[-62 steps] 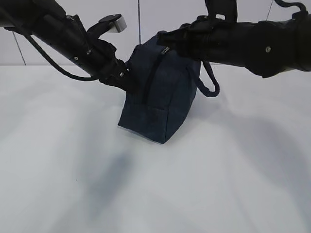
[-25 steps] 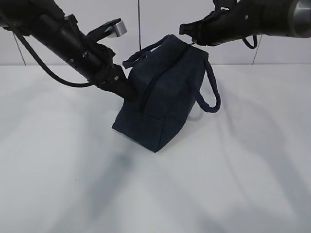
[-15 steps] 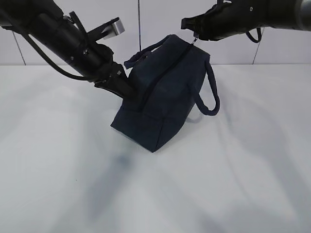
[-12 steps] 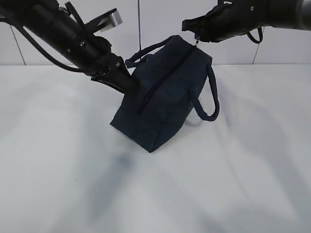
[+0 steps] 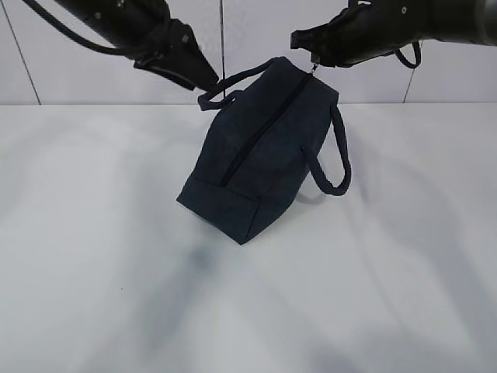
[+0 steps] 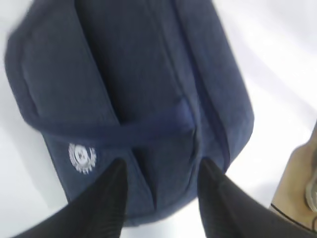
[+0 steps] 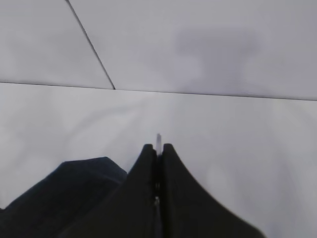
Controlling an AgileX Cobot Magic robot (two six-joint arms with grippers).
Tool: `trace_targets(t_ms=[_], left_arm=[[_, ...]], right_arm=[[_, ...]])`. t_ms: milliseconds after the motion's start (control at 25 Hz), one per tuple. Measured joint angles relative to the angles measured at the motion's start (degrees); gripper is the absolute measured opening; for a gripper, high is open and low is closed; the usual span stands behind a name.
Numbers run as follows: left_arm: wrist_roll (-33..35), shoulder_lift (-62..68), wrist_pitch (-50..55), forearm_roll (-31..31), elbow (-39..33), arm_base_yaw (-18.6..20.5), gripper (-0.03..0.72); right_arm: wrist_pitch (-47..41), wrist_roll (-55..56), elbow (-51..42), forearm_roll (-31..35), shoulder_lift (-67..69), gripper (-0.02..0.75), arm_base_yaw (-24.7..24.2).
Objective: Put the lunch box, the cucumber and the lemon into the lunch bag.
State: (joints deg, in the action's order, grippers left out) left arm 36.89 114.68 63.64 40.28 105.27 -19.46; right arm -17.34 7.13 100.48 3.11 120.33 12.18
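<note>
Lunch bag (image 5: pixel 260 159), dark navy, stands tilted on the white table (image 5: pixel 101 256), its low end toward the near left and its high end toward the far right, the zipper (image 5: pixel 264 128) running shut along the top. One loop handle (image 5: pixel 330 159) hangs off the right side; the other handle (image 5: pixel 233 84) arches at the far left. Right gripper (image 5: pixel 311 56) sits at the bag's high end with its jaws pressed together on the small silver zipper pull (image 7: pixel 158 141). Left gripper (image 6: pixel 161 173) hovers above the far left handle, fingers (image 6: pixel 111 193) spread apart and empty, with the bag's white emblem (image 6: pixel 81 157) below them. Lunch box, cucumber and lemon are not visible.
</note>
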Motion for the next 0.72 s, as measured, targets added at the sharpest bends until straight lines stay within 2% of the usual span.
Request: trace_targets(t_ms=[320,720], left_arm=[[-0.2,5.2,0.9,1.0,10.4,-1.2,0.339],[-0.2,13.2,2.3,3.7,17.2,-4.1,0.34]], right_arm=[[-0.5,-0.1,0.0,0.0,-0.1,0.017,0.2],[-1.3,-0.1,0.0,0.0,-0.1,0.017,0.3]])
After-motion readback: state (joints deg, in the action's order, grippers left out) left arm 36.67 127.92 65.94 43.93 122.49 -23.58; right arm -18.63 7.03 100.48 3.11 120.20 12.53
